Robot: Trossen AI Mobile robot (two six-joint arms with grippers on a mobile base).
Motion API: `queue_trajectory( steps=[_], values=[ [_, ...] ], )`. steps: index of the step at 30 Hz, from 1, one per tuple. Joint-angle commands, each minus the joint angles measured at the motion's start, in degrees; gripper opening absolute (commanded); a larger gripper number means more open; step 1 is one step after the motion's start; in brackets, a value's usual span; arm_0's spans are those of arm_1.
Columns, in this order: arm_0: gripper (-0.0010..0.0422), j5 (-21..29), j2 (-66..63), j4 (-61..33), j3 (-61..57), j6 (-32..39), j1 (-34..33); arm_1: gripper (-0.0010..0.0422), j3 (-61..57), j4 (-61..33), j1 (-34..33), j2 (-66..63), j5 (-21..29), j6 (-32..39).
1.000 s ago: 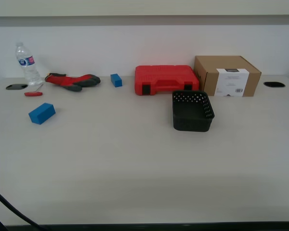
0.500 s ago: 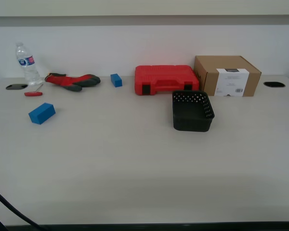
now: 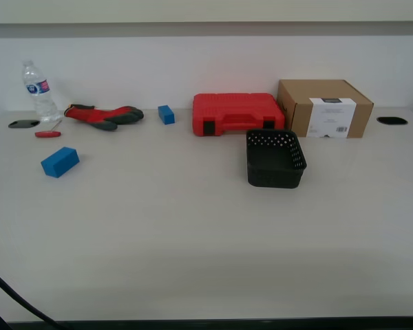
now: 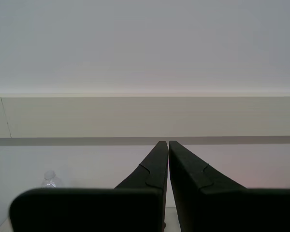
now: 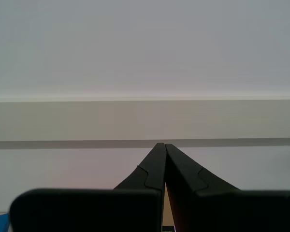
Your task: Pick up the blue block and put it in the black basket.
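While nothing has moved, blue block [image 3: 60, 161] sits apart from black basket [image 3: 275, 159]; both grippers' jaws apparently closed, empty.

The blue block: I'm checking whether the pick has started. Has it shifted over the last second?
No. The blue block lies at the same spot, just nearer than the red screwdriver.

My first gripper [image 4: 166, 143] and second gripper [image 5: 162, 145]: seemingly matte black, tapered fingers.

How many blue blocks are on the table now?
2: the larger bright blue brick-shaped block near the exterior view's left; the smaller blue cube-like block farther back, beside the red-and-grey glove.
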Motion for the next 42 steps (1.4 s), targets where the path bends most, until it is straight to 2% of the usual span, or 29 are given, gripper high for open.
queue_trajectory(
  steps=[1, 3, 5, 7, 9, 13, 15, 17, 18, 22, 24, 26, 29, 35, 38, 42],
  values=[
    [0.0000, 0.0, 0.0, 0.1, 0.1, 0.0, 0.0, 0.0000, 0.3, 0.3, 0.0, 0.0, 0.0, 0.3],
    [0.0000, 0.0, 0.0, 0.1, 0.1, 0.0, 0.0, 0.0000, 0.3, 0.3, 0.0, 0.2, -0.9, 1.0],
    [0.0000, 0.0, 0.0, 0.1, 0.1, 0.0, 0.0, 0.0000, 0.3, -0.4, 0.1, 1.9, -4.0, 3.0],
    [0.0000, 0.0, 0.0, 0.1, 0.1, 0.0, 0.0, 0.0000, 0.3, -3.6, 0.4, 5.9, -6.4, 7.5],
    [0.0000, 0.0, 0.0, 0.2, 0.1, 0.0, 0.0, 0.0000, 0.3, -7.1, 0.5, 11.6, -6.5, 10.0],
    [0.0000, 0.0, 0.0, 0.1, 0.1, 0.0, 0.0, 0.0000, 1.1, -6.5, 1.1, 25.2, -8.0, 19.6],
    [0.0000, 0.0, 0.0, 0.1, 0.1, 0.0, 0.0, 0.0000, 2.6, -6.5, 1.7, 32.0, -13.9, 26.4],
    [0.0000, 0.0, 0.0, 0.1, 0.1, 0.0, 0.0, 0.0000, 4.5, -6.6, 2.5, 38.8, -20.9, 26.7],
    [0.0000, 0.0, 0.0, 0.1, 0.1, 0.0, 0.0, 0.0000, 5.2, -6.7, 3.0, 41.5, -21.9, 27.1],
    [0.0000, 0.0, 0.0, 0.1, 0.1, 0.0, 0.0, 0.0000, 9.6, -7.5, 6.0, 51.5, -16.0, 24.7],
    [0.0000, 0.0, 0.0, 0.1, 0.1, 0.0, 0.0, 0.0000, 13.0, -10.6, 6.5, 55.1, -16.1, 25.2],
    [0.0000, 0.0, 0.0, 0.1, 0.1, 0.0, 0.0, 0.0000, 17.7, -15.7, 7.4, 58.9, -17.3, 27.1],
    [0.0000, 0.0, 0.0, 0.1, 0.1, 0.0, 0.0, 0.0000, 25.2, -26.3, 8.6, 63.5, -15.1, 27.4],
    [0.0000, 0.0, 0.0, 0.1, 0.1, 0.0, 0.0, 0.0002, 40.6, -43.6, 9.7, 71.2, -15.0, 28.6],
    [0.0000, 0.0, 0.0, 0.1, 0.1, 0.0, 0.0, 0.0025, 48.7, -54.8, 10.4, 74.3, -12.0, 27.4],
    [0.0000, 0.0, 0.0, 0.1, 0.1, 0.0, 0.0, 0.0091, 55.0, -60.7, 10.6, 78.3, -12.9, 27.9]
  ],
)
